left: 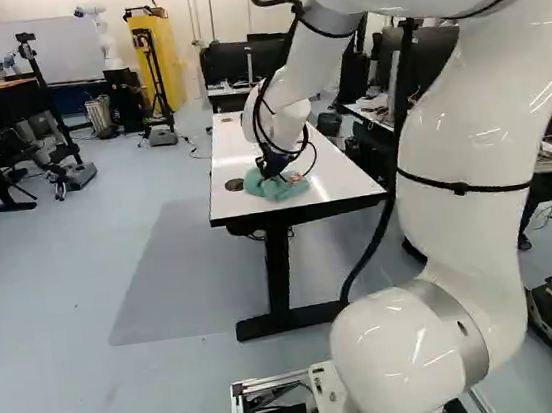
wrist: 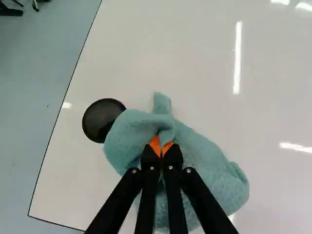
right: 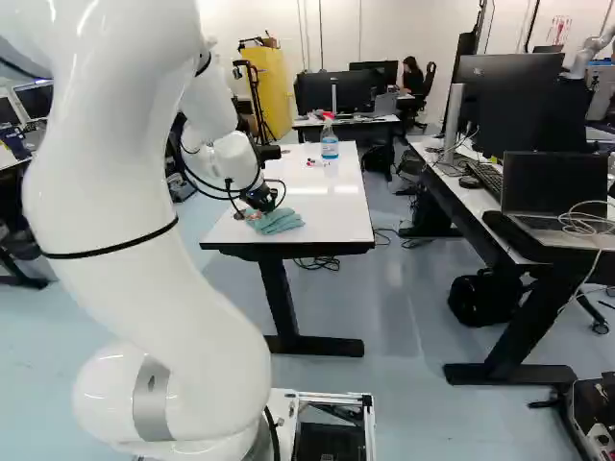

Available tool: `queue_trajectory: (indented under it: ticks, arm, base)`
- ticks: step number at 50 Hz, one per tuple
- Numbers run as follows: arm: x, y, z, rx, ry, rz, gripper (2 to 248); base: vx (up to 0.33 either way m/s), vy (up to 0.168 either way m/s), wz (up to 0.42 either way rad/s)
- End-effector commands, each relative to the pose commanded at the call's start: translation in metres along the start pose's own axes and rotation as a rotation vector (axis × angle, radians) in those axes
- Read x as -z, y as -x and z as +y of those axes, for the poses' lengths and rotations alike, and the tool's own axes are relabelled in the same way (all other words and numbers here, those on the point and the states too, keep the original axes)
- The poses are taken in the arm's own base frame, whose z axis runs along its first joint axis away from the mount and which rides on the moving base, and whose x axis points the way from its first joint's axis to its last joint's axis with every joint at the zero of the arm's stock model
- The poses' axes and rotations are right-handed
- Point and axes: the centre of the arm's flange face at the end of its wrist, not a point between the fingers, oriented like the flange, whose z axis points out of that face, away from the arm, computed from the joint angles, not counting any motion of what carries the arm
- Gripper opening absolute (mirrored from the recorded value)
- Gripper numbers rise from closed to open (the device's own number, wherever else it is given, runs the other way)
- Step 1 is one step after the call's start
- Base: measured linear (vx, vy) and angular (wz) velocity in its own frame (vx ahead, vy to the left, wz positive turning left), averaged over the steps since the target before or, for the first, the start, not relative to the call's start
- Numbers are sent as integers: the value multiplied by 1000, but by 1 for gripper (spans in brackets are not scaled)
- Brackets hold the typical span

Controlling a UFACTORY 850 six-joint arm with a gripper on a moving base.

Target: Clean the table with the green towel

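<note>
- Wiping, or being set for it, the green towel (wrist: 207,163) lies bunched on the near part of the white-topped table (wrist: 190,53), at about the centre in the left base view and just left of centre in the right base view.
- Picking up the cloth is done; how much of the surface has been wiped cannot be told, as no clear dirt or wiped track shows.
- Judging by the bottle and small items at the far part, a good deal of table is probably left to cover, and putting the towel down comes after that.
- The gripper (wrist: 162,148) has its fingers drawn nearly together, orange pads (wrist: 154,145) pinching a raised fold near the towel's middle, with cloth spreading out on both sides.
- Beside the gripper, the towel's edge meets or overlaps the rim of a black round grommet (wrist: 103,119).
- Farther along, above centre in the right base view, stands a spray bottle (right: 330,144) with a small red item (right: 311,162) near its foot; wiping there would likely need a path around both.
</note>
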Motion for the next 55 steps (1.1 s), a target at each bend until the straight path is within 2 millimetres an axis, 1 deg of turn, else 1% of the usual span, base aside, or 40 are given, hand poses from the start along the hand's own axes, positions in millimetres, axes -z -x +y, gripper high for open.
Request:
queue_trajectory:
  ticks: [8, 21, 31, 41, 55]
  arm:
    - [7, 9, -1, 1, -1, -2, 24]
    - [24, 11, -1, 2, -2, 23, 24]
    - [41, 15, -2, 4, -3, 47, 24]
    - [62, 26, -2, 4, -3, 72, 24]
    - [75, 47, -1, 2, -1, 73, 24]
  base:
    - [0, 0, 0]
    - [0, 0, 0]
    - [0, 0, 0]
    - [0, 0, 0]
    - [0, 0, 0]
